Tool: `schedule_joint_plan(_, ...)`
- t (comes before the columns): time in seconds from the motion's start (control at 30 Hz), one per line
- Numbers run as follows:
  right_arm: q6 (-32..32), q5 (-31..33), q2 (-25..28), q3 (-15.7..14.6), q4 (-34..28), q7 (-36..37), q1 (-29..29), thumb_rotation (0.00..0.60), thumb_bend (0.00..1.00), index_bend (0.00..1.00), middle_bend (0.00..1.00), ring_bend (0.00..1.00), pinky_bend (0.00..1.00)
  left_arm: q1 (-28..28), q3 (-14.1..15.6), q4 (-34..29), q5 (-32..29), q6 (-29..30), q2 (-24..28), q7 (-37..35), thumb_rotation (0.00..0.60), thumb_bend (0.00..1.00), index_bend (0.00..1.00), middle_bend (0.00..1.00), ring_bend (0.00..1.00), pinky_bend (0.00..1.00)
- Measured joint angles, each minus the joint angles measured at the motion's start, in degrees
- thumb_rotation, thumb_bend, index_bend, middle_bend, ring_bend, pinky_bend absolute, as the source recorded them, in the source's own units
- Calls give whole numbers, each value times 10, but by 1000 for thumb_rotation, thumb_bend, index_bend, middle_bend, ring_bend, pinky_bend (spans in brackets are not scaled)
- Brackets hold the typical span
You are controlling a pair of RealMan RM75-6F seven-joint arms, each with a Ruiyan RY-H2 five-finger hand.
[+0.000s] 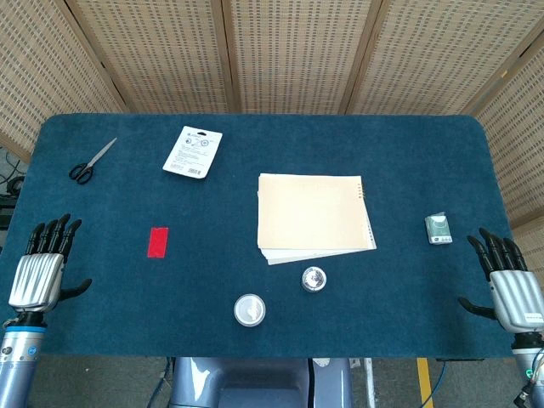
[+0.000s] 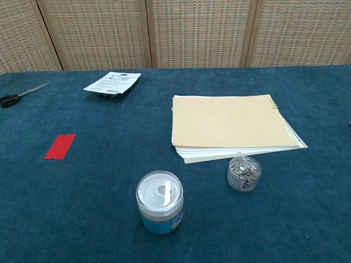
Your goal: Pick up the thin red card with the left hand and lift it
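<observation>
The thin red card [image 1: 157, 242] lies flat on the blue cloth, left of the middle; the chest view shows the same card [image 2: 60, 146] at its left side. My left hand [image 1: 39, 274] hovers at the table's near left edge, fingers spread, holding nothing, well to the left of the card. At the near right edge my right hand [image 1: 510, 285] is spread too, with nothing in it. Neither hand appears in the chest view.
Scissors [image 1: 90, 161] and a white blister pack [image 1: 193, 151] lie at the back left. A tan notebook [image 1: 313, 217] fills the middle. A white-lidded jar [image 1: 249, 310] and a small clip jar [image 1: 314, 279] stand near the front. A small green packet [image 1: 439, 229] lies right.
</observation>
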Motion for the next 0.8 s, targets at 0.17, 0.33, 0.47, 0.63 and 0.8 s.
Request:
schedule_joint_plan(0.17,-3,1,-1,0,0,-2,2,600,53,0,0,0,0,-2,0,5,0,-3,-4,-1,600,171,0,0,0,0)
schedule_joint_plan(0.33,-4,1,-2,-1,-1,-6,2,600,53,0,0,0,0,-8,2,13,-2,-14,-13,4,600,172,0,0,0,0)
schedule_joint_plan(0.47,-3,1,-3,0,-1,-7,2,600,53,0,0,0,0,-16,-1,20,-10,-27,-22,8,600,172,0,0,0,0)
schedule_joint_plan(0.63,-3,0,-2,-1,-2,-7,1,600,53,0,0,0,0,-27,-8,27,-25,-39,-34,15,600,174,0,0,0,0)
schedule_joint_plan(0.8,-7,0,-3,-1,-1,-7,3,600,53,0,0,0,0,-40,-16,34,-40,-53,-45,25,600,174,0,0,0,0)
